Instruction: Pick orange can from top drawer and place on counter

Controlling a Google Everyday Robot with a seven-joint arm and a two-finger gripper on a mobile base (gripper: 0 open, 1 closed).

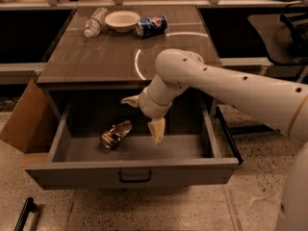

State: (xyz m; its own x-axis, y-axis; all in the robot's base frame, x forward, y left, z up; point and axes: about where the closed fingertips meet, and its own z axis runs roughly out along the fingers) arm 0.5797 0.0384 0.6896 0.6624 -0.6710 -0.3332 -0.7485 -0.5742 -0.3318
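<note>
The orange can [116, 134], dented and shiny, lies on its side on the floor of the open top drawer [132, 168], left of centre. My gripper [143, 116] hangs inside the drawer, just right of and slightly above the can, apart from it. Its two cream fingers are spread wide, one [131, 100] toward the back, one [157, 130] toward the front, with nothing between them. The counter [106, 57] with its white arc lies above the drawer.
On the counter's far edge stand a white bowl [122, 19], a blue Pepsi can [151, 25] on its side and a clear plastic bottle [95, 21]. A cardboard box [24, 117] leans at the drawer's left. My arm [231, 88] crosses the counter's right front corner.
</note>
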